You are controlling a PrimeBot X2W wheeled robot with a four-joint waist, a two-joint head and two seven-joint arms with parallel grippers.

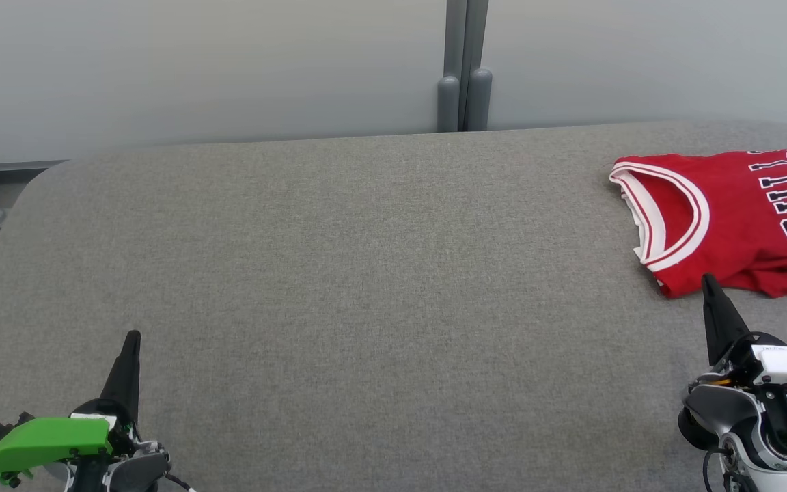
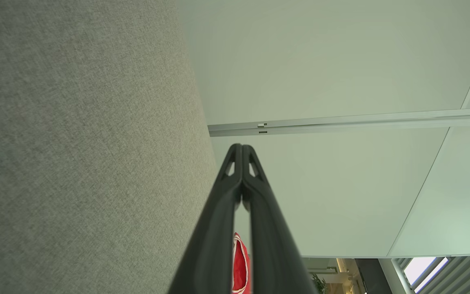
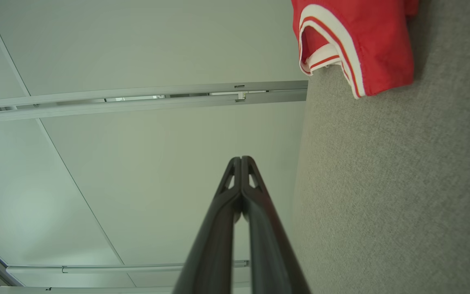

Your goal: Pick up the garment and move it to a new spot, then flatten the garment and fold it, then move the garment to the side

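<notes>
running off frame right, folded red jersey (image 1: 735, 219) lettering cut off.

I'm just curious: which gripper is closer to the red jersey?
Right. The right gripper is at the near edge of the red jersey; the left gripper is far off, across the table.

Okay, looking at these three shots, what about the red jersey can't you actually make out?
Head view: the jersey runs off the right edge, so part of its lettering and body is cut off.
Left wrist view: the shut left gripper hides all but a red sliver of it.
Right wrist view: the top edge cuts off the jersey beyond its trimmed opening.
</notes>
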